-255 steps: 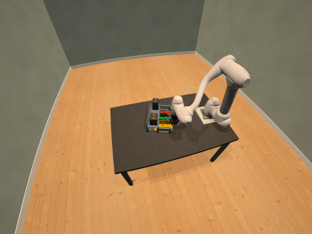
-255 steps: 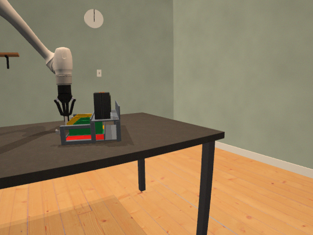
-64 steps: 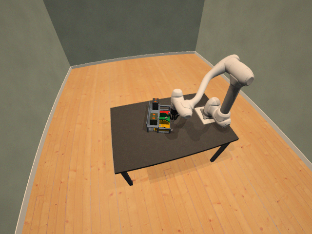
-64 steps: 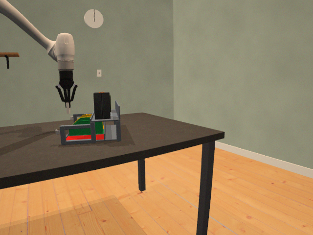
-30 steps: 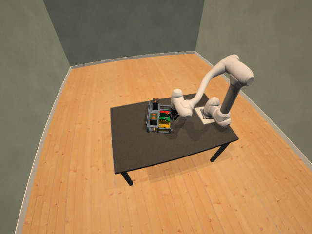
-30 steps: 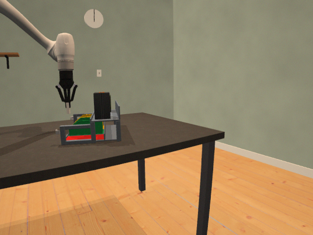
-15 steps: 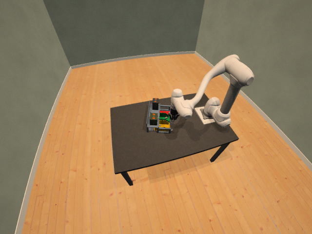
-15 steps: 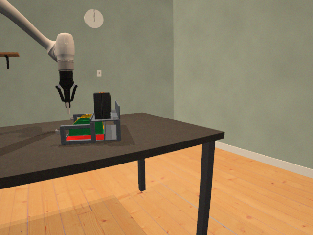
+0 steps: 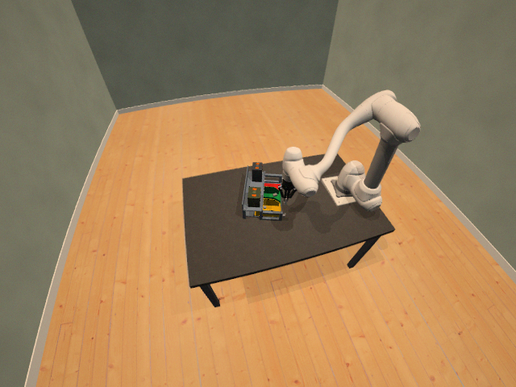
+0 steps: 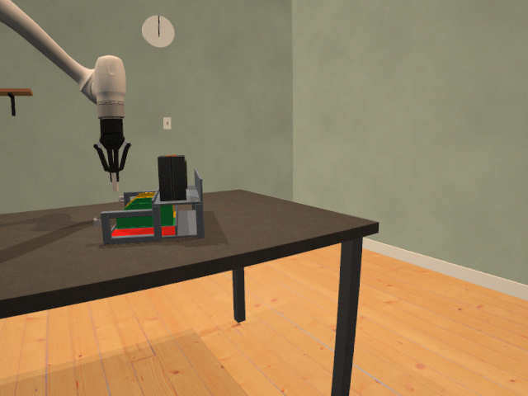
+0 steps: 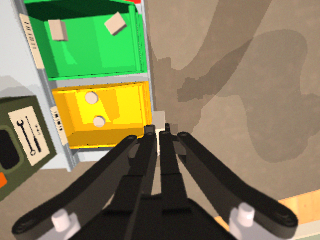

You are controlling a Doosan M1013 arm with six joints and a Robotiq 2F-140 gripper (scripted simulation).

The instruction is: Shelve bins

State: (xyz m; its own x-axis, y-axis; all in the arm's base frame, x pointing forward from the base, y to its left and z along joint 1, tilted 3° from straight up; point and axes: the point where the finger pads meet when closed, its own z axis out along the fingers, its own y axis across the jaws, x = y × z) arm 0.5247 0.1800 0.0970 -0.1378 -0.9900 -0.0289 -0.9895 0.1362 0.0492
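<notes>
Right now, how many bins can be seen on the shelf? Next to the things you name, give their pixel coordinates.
2: the green bin (image 9: 272, 194) (image 10: 144, 216) (image 11: 95, 45) in the middle, and the yellow bin (image 9: 272, 205) (image 11: 107, 112) beside it. Others may be hidden.

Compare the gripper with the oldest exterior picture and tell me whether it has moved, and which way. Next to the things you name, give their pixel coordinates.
Yes: the gripper (image 10: 114, 181) (image 11: 159, 119) is higher now, its fingertips farther above the tabletop (image 10: 272, 221) in the exterior view.
</notes>
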